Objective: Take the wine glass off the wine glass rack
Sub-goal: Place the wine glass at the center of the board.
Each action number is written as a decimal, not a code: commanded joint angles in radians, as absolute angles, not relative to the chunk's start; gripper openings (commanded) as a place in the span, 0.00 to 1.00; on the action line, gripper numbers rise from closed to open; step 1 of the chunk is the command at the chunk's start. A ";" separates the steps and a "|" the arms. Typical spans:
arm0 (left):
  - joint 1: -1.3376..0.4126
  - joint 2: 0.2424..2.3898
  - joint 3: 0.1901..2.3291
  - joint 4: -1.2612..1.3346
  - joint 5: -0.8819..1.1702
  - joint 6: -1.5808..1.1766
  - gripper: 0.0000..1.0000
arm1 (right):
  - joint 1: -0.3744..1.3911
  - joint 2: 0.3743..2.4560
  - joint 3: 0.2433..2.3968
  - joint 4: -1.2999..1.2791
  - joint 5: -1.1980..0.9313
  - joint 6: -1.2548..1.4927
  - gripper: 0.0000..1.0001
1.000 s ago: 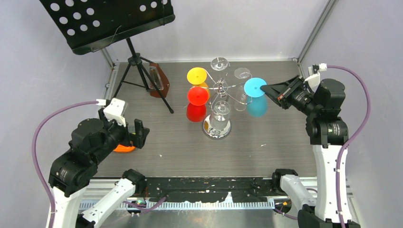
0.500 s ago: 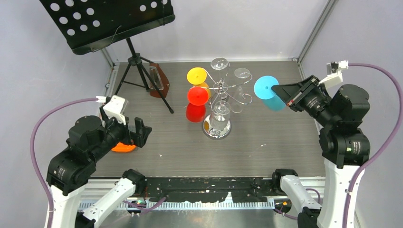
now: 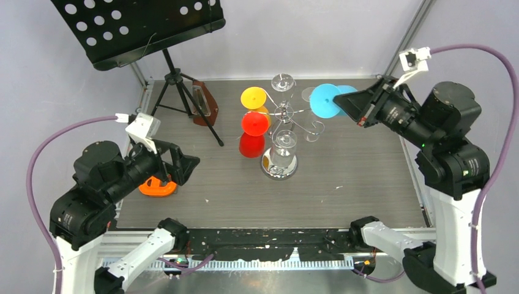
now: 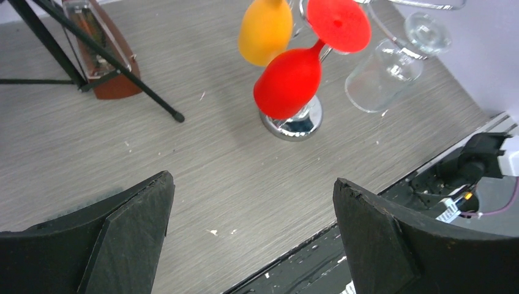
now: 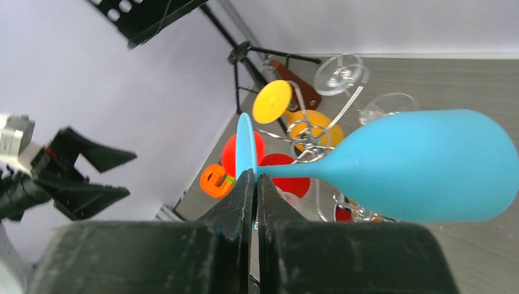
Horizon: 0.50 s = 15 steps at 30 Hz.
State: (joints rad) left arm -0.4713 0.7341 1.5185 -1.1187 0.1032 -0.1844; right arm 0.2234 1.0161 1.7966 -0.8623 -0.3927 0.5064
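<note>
Pinching the opaque blue wine glass (image 5: pixel 422 165), right pincer (image 5: pixel 256 182) is narrow; left pincer (image 4: pixel 252 182) wide.

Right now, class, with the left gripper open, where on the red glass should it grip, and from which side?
The stem, just under the foot, approached from left of the rack. The red glass hangs bowl down on that side, its thin stem bare between foot and bowl, while the yellow glass crowds it behind. The open left gripper should span it.
</note>
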 commanded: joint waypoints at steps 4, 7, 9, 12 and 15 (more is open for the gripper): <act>-0.469 0.792 1.650 -1.101 0.166 -0.233 1.00 | 0.475 1.090 1.892 -0.766 -0.254 0.338 0.06; -0.469 0.821 1.697 -1.112 0.184 -0.256 1.00 | 0.577 1.111 1.915 -0.748 -0.220 0.267 0.06; -0.467 0.836 1.727 -1.114 0.205 -0.273 1.00 | 0.641 1.139 1.936 -0.746 -0.201 0.220 0.06; -0.468 0.849 1.753 -1.098 0.236 -0.304 1.00 | 0.722 1.161 1.955 -0.733 -0.183 0.160 0.06; -0.468 0.865 1.786 -1.088 0.266 -0.331 1.00 | 0.821 1.180 1.975 -0.733 -0.129 0.064 0.06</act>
State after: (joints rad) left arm -0.4709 0.8398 1.7344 -1.1229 0.1982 -0.2810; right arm 0.7334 1.1748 1.9182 -0.8097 -0.2092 0.2176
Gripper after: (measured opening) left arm 0.994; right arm 0.073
